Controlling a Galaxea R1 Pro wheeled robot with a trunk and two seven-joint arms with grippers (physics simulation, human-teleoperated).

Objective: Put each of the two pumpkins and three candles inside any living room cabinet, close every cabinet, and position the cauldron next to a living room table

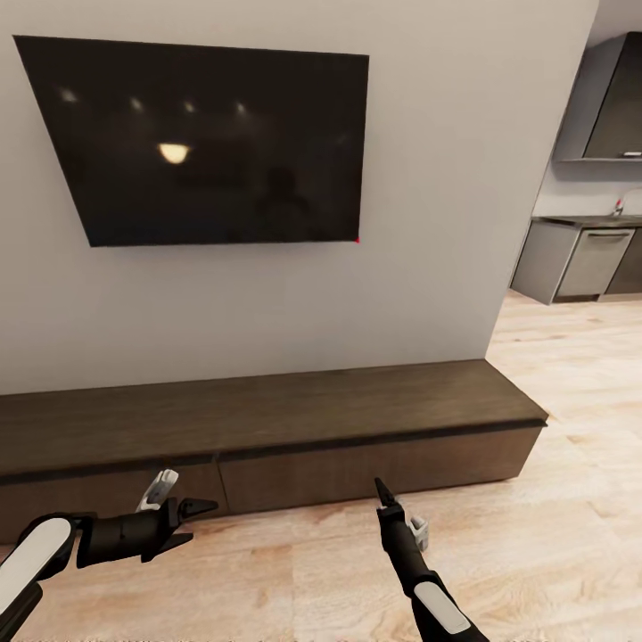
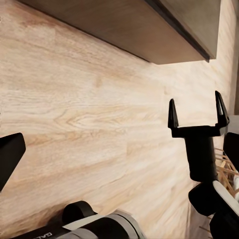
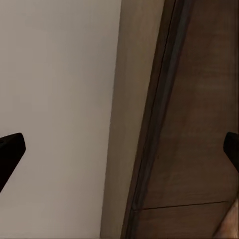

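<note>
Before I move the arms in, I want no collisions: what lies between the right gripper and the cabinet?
Nothing: in the head view, just a bare strip of wood floor separates the right gripper from the cabinet and its closed drawers.

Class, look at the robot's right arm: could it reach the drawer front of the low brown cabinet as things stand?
Probably yes. The right gripper hangs open just in front of the cabinet, pointing at its closed drawer front, with bare floor between them and nothing in the way.
</note>
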